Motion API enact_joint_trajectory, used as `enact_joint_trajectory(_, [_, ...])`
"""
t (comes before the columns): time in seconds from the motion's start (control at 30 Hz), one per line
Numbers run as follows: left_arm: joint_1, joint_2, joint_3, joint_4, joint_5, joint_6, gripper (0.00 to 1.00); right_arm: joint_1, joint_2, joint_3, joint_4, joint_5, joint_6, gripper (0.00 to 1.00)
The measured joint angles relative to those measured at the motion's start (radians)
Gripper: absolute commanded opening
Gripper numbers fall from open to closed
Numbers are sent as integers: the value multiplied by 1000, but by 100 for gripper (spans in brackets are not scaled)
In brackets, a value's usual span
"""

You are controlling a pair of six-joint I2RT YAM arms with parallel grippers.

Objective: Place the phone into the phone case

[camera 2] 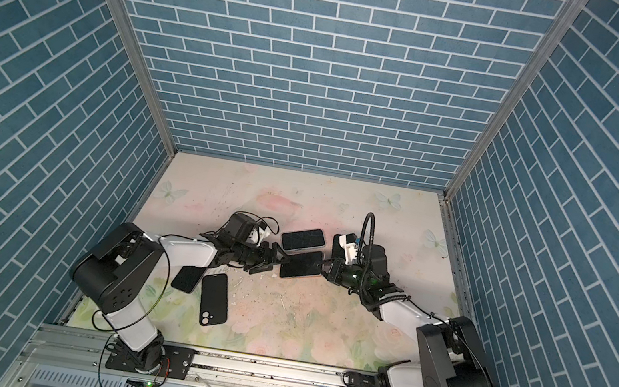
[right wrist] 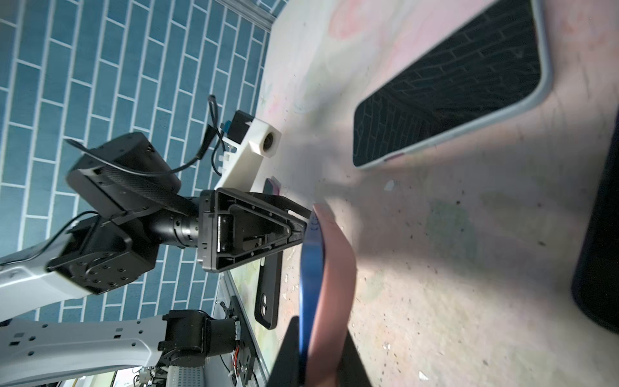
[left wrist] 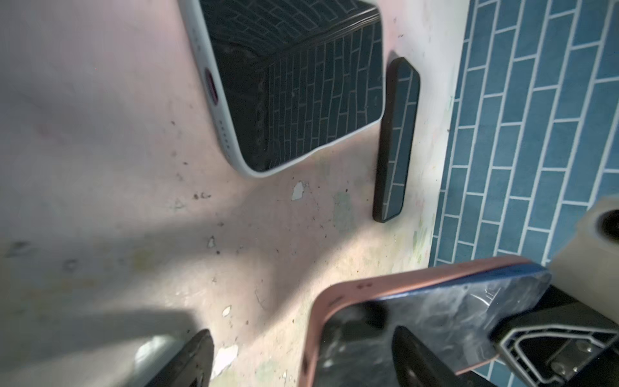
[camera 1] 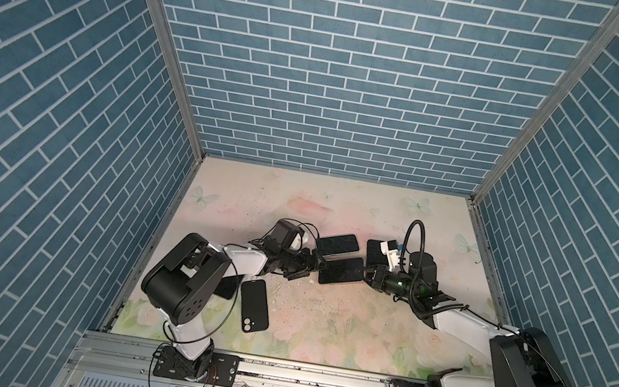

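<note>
My right end effector pinches the pink-cased phone edge-on — its screen is hard to see. My left end effector stands spread at the other end; bare surface lies lower centre.

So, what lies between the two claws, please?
The phone, in its pink case, fills the gap from left claw to right claw; both top views show it.
</note>
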Motion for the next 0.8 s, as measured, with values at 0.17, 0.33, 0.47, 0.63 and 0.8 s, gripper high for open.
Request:
enact_joint_trajectory(0.17, [35, -98, 0, 72, 62, 21, 100, -31, -46, 20, 18, -71, 4, 0])
enact_joint_trajectory(0.33, [35, -122, -1, 203, 160, 12, 97, -42, -45, 34, 74, -143, 51, 0])
enact_joint_trajectory(0.47, [34, -122, -13, 286, 217, -6, 86, -42, -32, 34, 187, -193, 127, 0])
enact_joint_trajectory(0.63, [12, -116, -31, 444, 277, -82, 73, -42, 8, 34, 301, -223, 199, 0])
enact_joint_trajectory(0.8, [-5, -74, -49, 678, 294, -217, 51, -48, 37, 34, 404, -256, 262, 0])
